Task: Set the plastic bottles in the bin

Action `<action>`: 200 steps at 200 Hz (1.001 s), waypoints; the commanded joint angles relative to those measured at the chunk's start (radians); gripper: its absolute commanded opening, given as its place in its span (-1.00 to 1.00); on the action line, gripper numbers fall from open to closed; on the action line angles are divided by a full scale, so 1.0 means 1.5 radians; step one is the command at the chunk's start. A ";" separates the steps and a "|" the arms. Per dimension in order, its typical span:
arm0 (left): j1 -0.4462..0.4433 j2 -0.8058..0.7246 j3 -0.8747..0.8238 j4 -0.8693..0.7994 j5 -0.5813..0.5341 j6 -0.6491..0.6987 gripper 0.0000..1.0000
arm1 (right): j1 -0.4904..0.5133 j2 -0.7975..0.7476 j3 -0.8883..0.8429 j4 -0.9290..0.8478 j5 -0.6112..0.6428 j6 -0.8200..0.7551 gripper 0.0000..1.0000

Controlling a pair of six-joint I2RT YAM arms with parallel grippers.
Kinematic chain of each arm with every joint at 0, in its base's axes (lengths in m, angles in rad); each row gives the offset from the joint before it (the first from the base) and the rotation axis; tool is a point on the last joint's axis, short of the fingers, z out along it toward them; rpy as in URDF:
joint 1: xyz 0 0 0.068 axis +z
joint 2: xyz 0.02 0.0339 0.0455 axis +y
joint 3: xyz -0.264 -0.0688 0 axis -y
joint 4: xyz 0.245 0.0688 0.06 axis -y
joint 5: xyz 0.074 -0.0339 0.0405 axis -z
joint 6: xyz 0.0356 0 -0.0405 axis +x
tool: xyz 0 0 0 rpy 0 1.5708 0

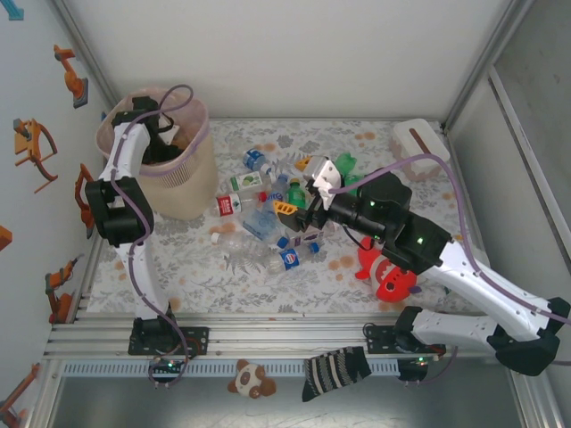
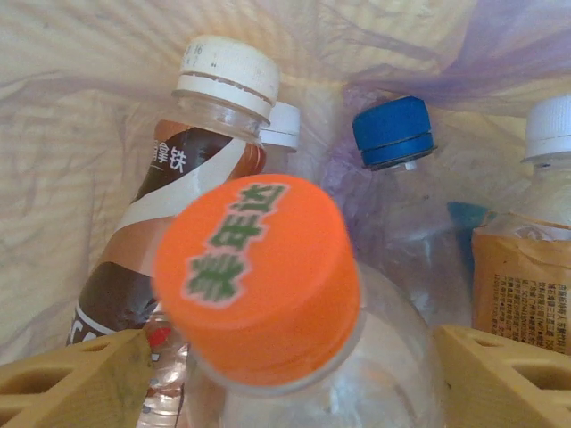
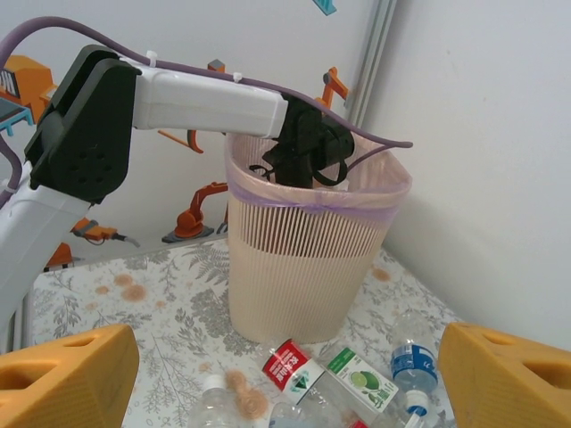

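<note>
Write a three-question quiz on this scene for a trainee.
1. True or false: the left gripper is down inside the bin.
2. Pick one: the cap closest to the left wrist camera is A) blue, B) orange, C) white.
3. Fill the blank: the right gripper is ___ (open or shut).

Key: 1 true; 2 B; 3 open.
</note>
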 commanded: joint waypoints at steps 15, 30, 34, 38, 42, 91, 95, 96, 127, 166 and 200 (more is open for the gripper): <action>0.006 -0.039 0.004 -0.002 0.021 -0.011 0.70 | -0.001 -0.015 -0.007 0.000 0.018 -0.009 0.72; 0.008 -0.058 0.003 0.001 0.028 -0.017 0.73 | -0.001 -0.015 -0.006 -0.002 0.019 -0.009 0.72; 0.008 -0.064 0.003 0.002 0.031 -0.019 0.74 | -0.002 -0.015 -0.005 -0.003 0.020 -0.008 0.72; 0.008 -0.069 0.003 0.003 0.035 -0.021 0.75 | -0.001 -0.015 -0.005 -0.004 0.020 -0.008 0.72; 0.009 -0.075 0.003 0.005 0.039 -0.021 0.75 | -0.001 -0.015 -0.005 -0.005 0.021 -0.008 0.72; 0.012 -0.138 0.007 0.010 0.083 -0.042 0.77 | -0.001 -0.015 -0.002 -0.016 0.029 -0.002 0.72; 0.012 -0.142 0.007 0.011 0.085 -0.043 0.77 | -0.001 -0.014 -0.001 -0.016 0.030 0.000 0.72; 0.013 -0.144 0.007 0.011 0.086 -0.043 0.77 | -0.001 -0.014 0.000 -0.016 0.030 0.000 0.72; 0.018 -0.186 0.004 0.017 0.107 -0.053 0.77 | -0.001 -0.006 0.003 -0.017 0.031 0.004 0.72; 0.037 -0.257 -0.027 0.061 0.170 -0.083 0.76 | -0.001 0.011 0.013 -0.028 0.031 0.007 0.72; 0.052 -0.315 -0.066 0.113 0.226 -0.116 0.76 | -0.001 0.030 0.015 -0.045 0.040 0.005 0.72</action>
